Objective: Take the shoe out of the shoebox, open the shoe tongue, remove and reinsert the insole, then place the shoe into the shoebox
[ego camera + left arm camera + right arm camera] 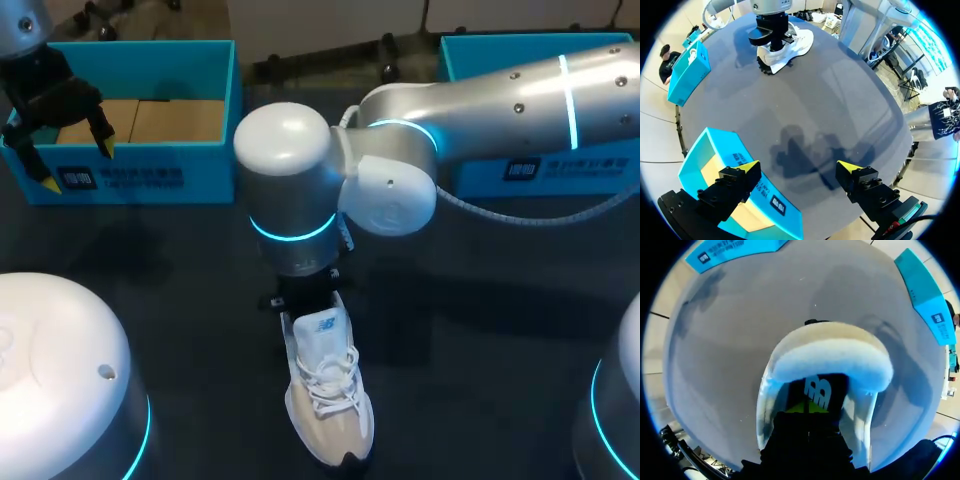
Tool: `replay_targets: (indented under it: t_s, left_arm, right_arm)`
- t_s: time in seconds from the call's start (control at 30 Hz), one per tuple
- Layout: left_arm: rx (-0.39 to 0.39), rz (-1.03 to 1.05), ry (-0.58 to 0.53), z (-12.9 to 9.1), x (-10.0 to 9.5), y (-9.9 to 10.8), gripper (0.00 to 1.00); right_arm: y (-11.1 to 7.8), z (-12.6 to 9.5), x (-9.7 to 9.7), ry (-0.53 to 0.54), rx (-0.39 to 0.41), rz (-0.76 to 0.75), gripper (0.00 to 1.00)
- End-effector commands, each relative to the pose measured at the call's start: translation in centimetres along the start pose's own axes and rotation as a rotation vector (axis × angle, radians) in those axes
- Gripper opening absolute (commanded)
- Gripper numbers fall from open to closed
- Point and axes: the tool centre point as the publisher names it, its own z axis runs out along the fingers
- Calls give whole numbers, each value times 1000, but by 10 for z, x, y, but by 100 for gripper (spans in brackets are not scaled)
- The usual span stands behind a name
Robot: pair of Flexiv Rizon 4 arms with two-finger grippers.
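Observation:
A white and cream shoe (327, 395) stands on the dark table, toe toward the front edge. My right arm reaches in from the right to the middle, and its gripper (308, 303) points straight down into the shoe's heel opening. In the right wrist view the right gripper (807, 409) is shut, its yellow tips down inside the padded collar (832, 357) against the dark insole (818, 389); whether the insole is pinched does not show. My left gripper (78, 168) hangs open and empty over the blue shoebox (150, 178) at the back left. The left gripper (799, 166) sits above the shoebox (767, 200).
A second blue box (545, 170) stands at the back right, partly behind my right arm. From the left wrist, the shoe (792, 47) and the right wrist are far across the table, with the second blue box (687, 72) beside them.

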Motion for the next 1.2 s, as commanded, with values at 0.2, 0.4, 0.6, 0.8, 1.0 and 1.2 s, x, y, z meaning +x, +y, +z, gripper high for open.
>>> replay_targets:
  t_s: [0.2, 0.4, 0.6, 0.8, 1.0, 1.2]
  left_arm:
    - [-1, 1, 3, -1, 0, 0, 100]
    - [-1, 1, 3, -1, 0, 0, 100]
    - [-1, 1, 3, -1, 0, 0, 100]
    - [-1, 1, 3, -1, 0, 0, 100]
    - [-1, 1, 3, -1, 0, 0, 100]
    - [-1, 1, 3, -1, 0, 0, 100]
  right_arm:
    - [-12, -32, -4, 41, -21, 2, 0]
    - [-12, -36, -10, 53, 18, -44, 0]
    - [-13, -34, -13, 71, 47, -60, 13]
    - [-22, -34, -7, 73, 85, -62, 45]
    - [-29, -39, -3, 61, 89, -55, 100]
    - [-35, -44, -3, 50, 92, -45, 100]
